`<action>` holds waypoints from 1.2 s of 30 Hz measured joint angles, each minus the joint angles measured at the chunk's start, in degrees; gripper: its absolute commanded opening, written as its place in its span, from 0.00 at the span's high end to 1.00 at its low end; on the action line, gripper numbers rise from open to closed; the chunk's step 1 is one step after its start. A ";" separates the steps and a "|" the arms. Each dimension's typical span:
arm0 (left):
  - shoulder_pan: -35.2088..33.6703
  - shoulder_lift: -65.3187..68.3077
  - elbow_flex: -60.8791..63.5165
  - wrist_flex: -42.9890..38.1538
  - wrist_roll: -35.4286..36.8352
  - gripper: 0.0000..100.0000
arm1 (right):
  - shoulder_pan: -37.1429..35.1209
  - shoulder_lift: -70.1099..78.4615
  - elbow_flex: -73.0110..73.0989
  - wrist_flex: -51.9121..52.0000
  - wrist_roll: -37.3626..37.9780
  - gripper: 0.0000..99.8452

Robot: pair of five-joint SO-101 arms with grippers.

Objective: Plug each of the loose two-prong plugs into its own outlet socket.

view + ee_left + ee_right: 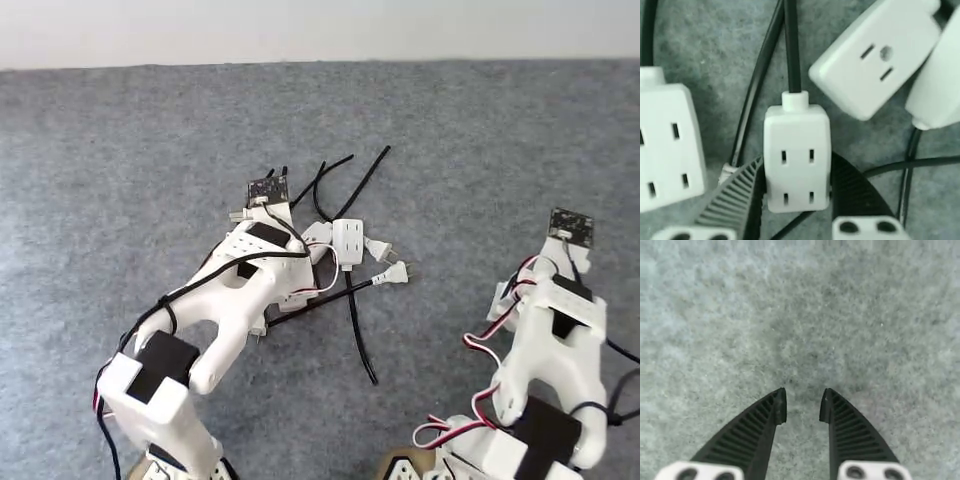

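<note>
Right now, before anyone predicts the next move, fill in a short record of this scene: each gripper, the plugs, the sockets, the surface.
left gripper: shut on a white outlet socket with a black cord
right gripper: open, over bare carpet
loose plugs: four, unplugged, lying on the carpet beside the socket cluster
other sockets: three white ones, either side of the held one
</note>
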 measured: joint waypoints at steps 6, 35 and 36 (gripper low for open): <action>4.84 0.00 -1.23 9.41 -5.63 0.99 | -0.26 0.00 0.00 -0.18 0.00 0.88; 18.81 -14.59 16.35 -8.09 2.46 0.99 | -0.26 0.00 0.00 -0.18 0.00 0.88; 18.81 -14.59 16.35 -8.26 3.25 0.99 | -0.26 0.00 0.00 -0.18 0.00 0.88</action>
